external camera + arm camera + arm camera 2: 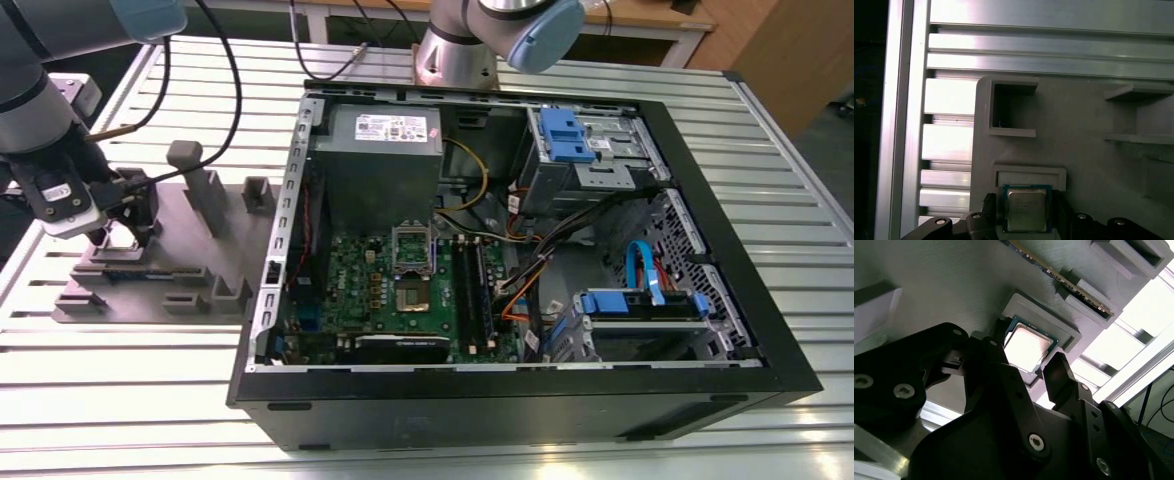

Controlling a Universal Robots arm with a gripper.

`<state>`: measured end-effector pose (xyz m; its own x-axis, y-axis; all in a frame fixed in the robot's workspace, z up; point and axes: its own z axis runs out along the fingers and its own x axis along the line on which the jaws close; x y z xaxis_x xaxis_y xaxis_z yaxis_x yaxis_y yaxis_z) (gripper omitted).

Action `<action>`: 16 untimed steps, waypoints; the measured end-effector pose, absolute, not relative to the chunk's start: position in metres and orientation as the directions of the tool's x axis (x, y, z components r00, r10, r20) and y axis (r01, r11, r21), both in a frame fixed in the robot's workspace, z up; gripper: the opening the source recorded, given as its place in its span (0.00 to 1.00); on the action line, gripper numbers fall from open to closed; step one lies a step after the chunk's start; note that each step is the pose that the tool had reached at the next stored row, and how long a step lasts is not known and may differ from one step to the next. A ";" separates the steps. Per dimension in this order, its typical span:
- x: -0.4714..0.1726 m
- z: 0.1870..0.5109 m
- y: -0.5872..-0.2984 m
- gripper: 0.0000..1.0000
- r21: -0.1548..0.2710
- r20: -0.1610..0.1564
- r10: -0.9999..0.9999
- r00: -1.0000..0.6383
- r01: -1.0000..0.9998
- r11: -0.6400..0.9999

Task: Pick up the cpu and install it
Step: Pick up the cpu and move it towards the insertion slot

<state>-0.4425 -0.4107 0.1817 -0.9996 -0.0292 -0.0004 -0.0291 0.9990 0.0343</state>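
- We see the gripper [1025,356] low over the grey holder [954,280]. Its two black fingers [1059,372] stand apart, one on each side of the cpu [1026,346]. A narrow gap shows beside the chip, so we read the grip as spread and not closed on it.
- In the first wrist view the cpu [1025,210] lies flat, metal top up, in a shallow square pocket [1029,172] near the holder's edge.
- Further along the holder, a thin circuit strip [1064,277] stands on edge in a slot.
- In the exterior view the gripper [114,235] hangs over the holder [174,285] at its end toward the exterior view's left. Upright posts [211,205] rise from the holder beyond it.
- The holder rests on a table [134,370] of metal slats.
- Just beside the holder, on the exterior view's right, sits an open computer case [534,405]. Inside it lies a green board [354,290] with a shiny socket frame [411,245] on it.
- Beyond the case from the holder stands the base of a second arm [461,55].
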 end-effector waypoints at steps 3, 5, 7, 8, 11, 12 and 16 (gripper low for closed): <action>-0.442 0.182 -0.411 0.58 0.034 -0.001 -0.029 -1.000 -0.029 0.999; -0.442 0.182 -0.411 0.58 0.034 -0.002 -0.029 -1.000 -0.029 0.999; -0.442 0.182 -0.411 0.58 0.034 -0.002 -0.029 -1.000 -0.029 0.999; -0.442 0.182 -0.411 0.58 0.034 -0.002 -0.029 -1.000 -0.029 0.999; -0.443 0.182 -0.411 0.58 0.034 -0.005 -0.029 -1.000 -0.029 0.999; -0.442 0.182 -0.411 0.58 0.034 -0.007 -0.029 -1.000 -0.029 0.999; -0.442 0.182 -0.411 0.58 0.034 -0.008 -0.029 -1.000 -0.029 0.999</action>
